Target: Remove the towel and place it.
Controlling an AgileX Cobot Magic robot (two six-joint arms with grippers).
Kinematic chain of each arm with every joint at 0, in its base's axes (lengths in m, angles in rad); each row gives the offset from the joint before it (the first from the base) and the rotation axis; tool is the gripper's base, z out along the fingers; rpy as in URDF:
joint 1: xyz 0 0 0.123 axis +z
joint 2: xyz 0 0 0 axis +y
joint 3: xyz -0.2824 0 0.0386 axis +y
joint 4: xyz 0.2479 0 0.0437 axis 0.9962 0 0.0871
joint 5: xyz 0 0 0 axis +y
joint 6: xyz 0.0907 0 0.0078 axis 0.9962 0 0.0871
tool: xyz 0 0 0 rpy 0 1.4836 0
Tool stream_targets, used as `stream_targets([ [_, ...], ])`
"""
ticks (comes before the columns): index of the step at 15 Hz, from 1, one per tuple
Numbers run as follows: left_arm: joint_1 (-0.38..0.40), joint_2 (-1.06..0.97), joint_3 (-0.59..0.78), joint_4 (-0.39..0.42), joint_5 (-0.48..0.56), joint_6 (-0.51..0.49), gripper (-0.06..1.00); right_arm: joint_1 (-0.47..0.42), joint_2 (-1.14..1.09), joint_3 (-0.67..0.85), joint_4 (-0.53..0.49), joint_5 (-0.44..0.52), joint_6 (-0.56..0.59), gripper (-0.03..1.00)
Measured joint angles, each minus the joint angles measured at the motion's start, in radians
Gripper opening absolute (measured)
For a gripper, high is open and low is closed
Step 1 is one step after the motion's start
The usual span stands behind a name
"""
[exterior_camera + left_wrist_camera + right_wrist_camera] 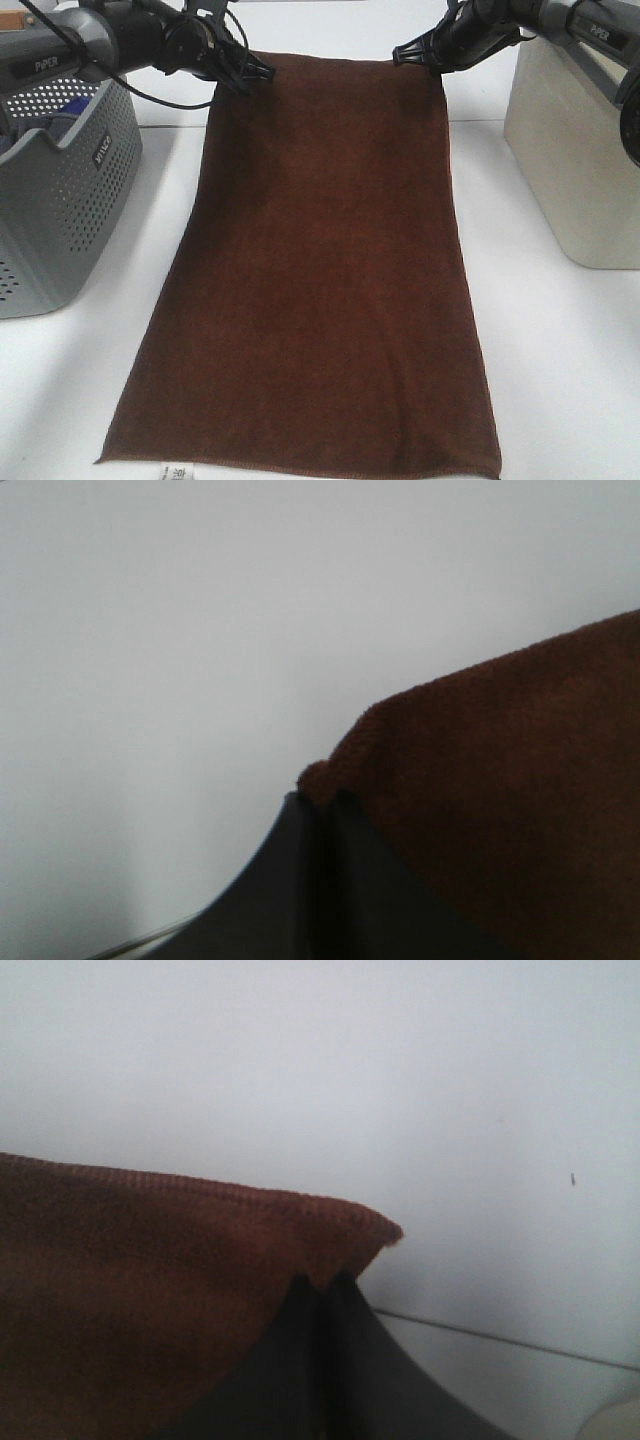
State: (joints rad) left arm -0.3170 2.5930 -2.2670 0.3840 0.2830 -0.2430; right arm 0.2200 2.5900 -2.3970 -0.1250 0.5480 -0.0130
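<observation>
Towel (320, 280) is plush matt cloth; basket (60, 190) seemingly plastic.

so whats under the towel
The white table shows beside the towel and at its near edge, so the cloth rests on that there. Anything else beneath it is hidden.

Large dark reddish-brown towel (320, 270): plush, rectangular, stitched hem along edges. Spread open, unfolded, long axis running far-to-near across white counter (560, 350). Far two corners pinched: left hand (262, 72) closed on one, right hand (405, 52) closed on other; far edge straight between them. Near end lying flat on counter. Small white label (172, 470) at near corner, left-arm side.
</observation>
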Motion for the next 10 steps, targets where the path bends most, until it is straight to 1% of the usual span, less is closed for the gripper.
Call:
stream_targets([
  [2,0.000,0.025,0.000,0.001,-0.003,-0.018,0.02,0.000,0.001,0.000,-0.004,-0.047,0.000,0.00],
  [6,0.022,0.057,0.000,0.001,-0.113,-0.043,0.02,0.000,0.055,0.000,-0.005,-0.083,-0.002,0.00],
  [8,0.036,0.063,0.000,0.003,-0.171,-0.043,0.04,0.000,0.082,0.000,-0.005,-0.105,-0.004,0.00],
  [9,0.043,0.068,0.000,0.004,-0.199,-0.045,0.07,0.000,0.088,0.000,-0.005,-0.118,-0.005,0.00],
  [10,0.048,0.070,0.000,0.004,-0.206,-0.045,0.12,0.000,0.093,0.000,-0.005,-0.137,-0.005,0.02],
])
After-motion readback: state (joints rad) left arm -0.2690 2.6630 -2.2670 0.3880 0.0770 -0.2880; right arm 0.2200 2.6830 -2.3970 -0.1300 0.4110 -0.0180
